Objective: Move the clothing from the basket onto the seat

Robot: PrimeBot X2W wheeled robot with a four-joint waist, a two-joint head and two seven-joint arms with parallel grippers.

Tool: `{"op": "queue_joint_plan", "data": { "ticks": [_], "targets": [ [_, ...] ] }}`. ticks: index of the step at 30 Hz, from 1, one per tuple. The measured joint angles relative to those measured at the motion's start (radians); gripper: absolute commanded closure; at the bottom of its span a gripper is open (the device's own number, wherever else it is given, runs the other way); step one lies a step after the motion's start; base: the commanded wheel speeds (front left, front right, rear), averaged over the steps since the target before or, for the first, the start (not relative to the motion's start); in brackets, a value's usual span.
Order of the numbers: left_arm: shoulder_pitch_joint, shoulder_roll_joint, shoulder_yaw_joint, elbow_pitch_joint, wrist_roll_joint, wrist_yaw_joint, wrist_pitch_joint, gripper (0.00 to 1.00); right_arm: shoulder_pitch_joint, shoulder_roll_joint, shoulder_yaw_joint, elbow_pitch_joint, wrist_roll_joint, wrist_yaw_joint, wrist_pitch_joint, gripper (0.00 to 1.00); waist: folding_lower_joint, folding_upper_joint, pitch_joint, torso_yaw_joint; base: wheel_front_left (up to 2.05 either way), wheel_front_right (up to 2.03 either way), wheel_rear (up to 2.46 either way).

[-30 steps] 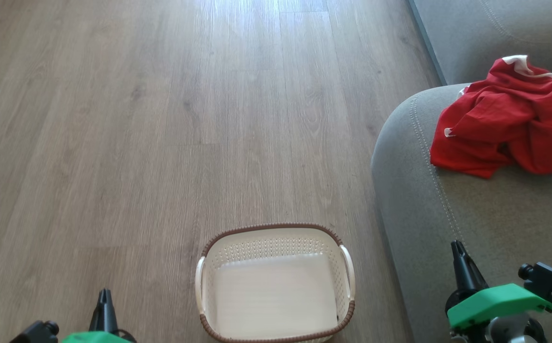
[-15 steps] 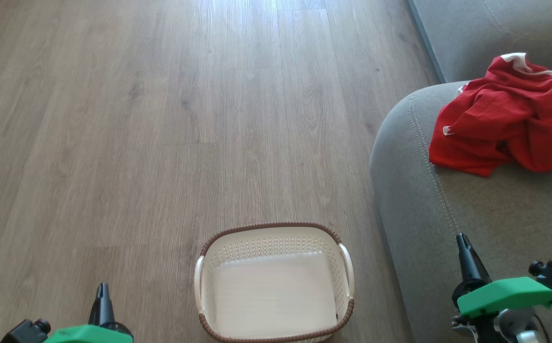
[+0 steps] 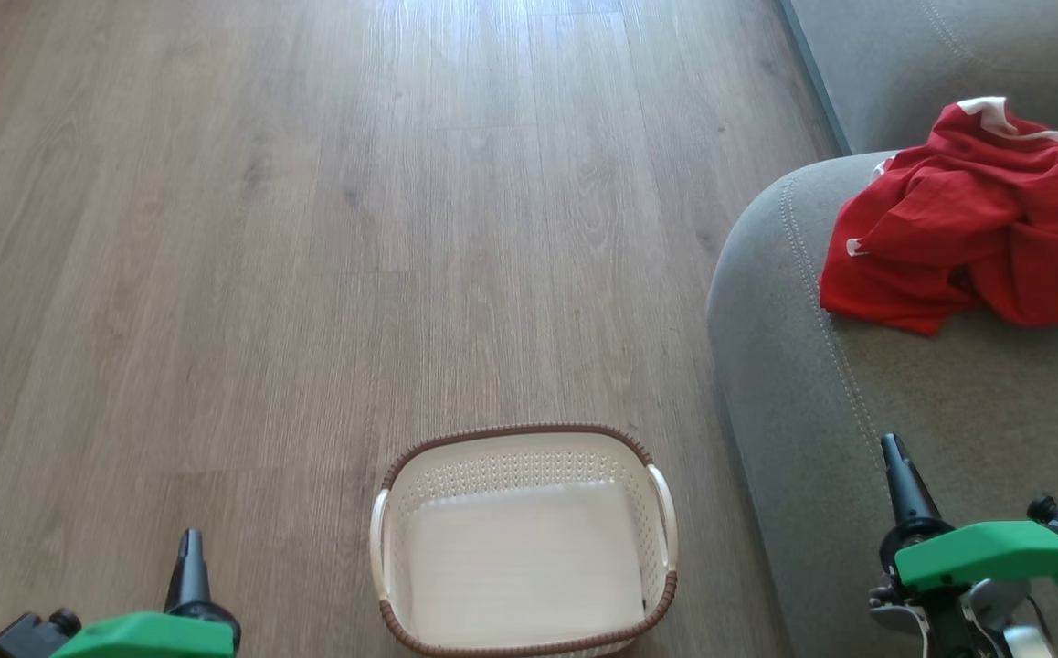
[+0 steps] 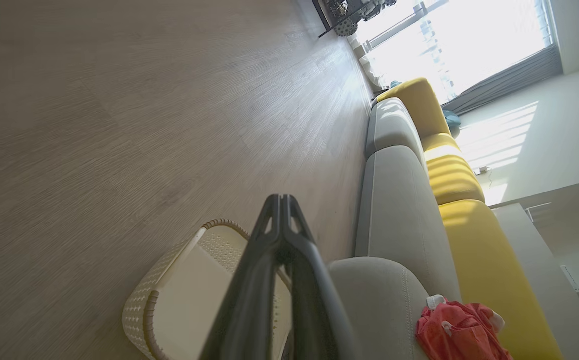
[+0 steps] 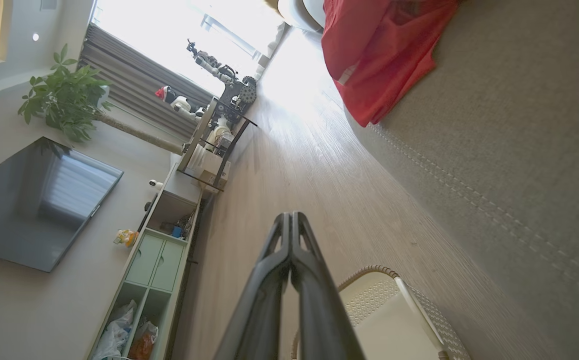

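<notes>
The clothing point(image 3: 968, 228) is gripped by neither arm: the left gripper point(image 3: 189, 546) and right gripper point(image 3: 894, 459) are pinched together on nothing, at seven and four o'clock in the head view. Between them the basket point(image 3: 520, 428) is seen bare inside. The red heap is laid on the seat point(image 3: 949, 411) at two o'clock, so the transfer is not yet done.

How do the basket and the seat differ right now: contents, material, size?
Contents: the basket is empty, its bare bottom showing; the seat carries the heaped red clothing.
Material: the basket is cream perforated plastic with a brown rim; the seat is grey upholstery with a double stitched seam.
Size: the basket is far smaller than the seat, which runs out of frame.
Shared: both stand side by side on the wooden floor, with rounded edges.
</notes>
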Motion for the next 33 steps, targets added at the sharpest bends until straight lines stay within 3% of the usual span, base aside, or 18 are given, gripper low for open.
{"op": "queue_joint_plan", "data": {
  "ticks": [33],
  "targets": [
    [-0.044,-0.041,0.111,-0.033,-0.285,-0.075,0.089,1.00,-0.041,-0.002,-0.024,-0.018,0.386,0.000,0.075,1.00,0.0000,0.0000,0.011,-0.012,0.00,0.00,0.00]
  ]
}}
